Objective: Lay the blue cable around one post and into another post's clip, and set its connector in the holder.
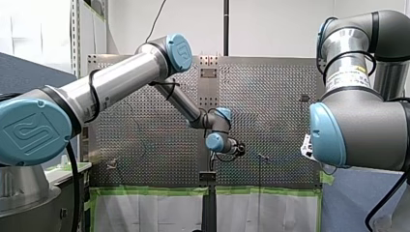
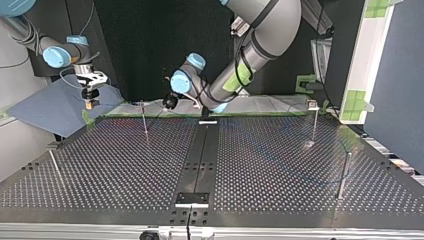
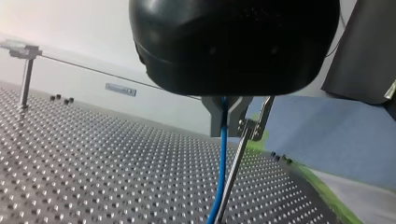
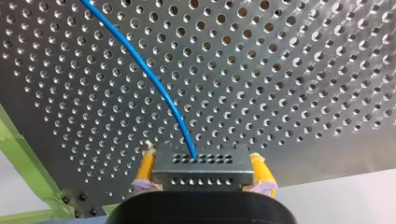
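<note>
Where the blue cable (image 4: 154,79) ends, my right claw (image 4: 203,168) clamps the connector (image 4: 203,176)

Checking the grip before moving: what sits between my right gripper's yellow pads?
The right wrist view shows the grey connector, blue cable leaving its holed face, clamped between the pads of my right gripper.

We are in a robotics lab. Our left arm (image 1: 116,82) and our right arm (image 1: 358,125), both grey industrial machines with blue joint caps, reach over a perforated metal table (image 2: 280,170). We see its grid of holes carrying thin metal posts (image 2: 344,175) that stand upright. Green tape (image 1: 154,191) edges the table and black cabling (image 1: 92,92) loops along the arms. A plain white wall (image 1: 280,24) and a dark backdrop (image 2: 135,45) close the bench in.
</note>
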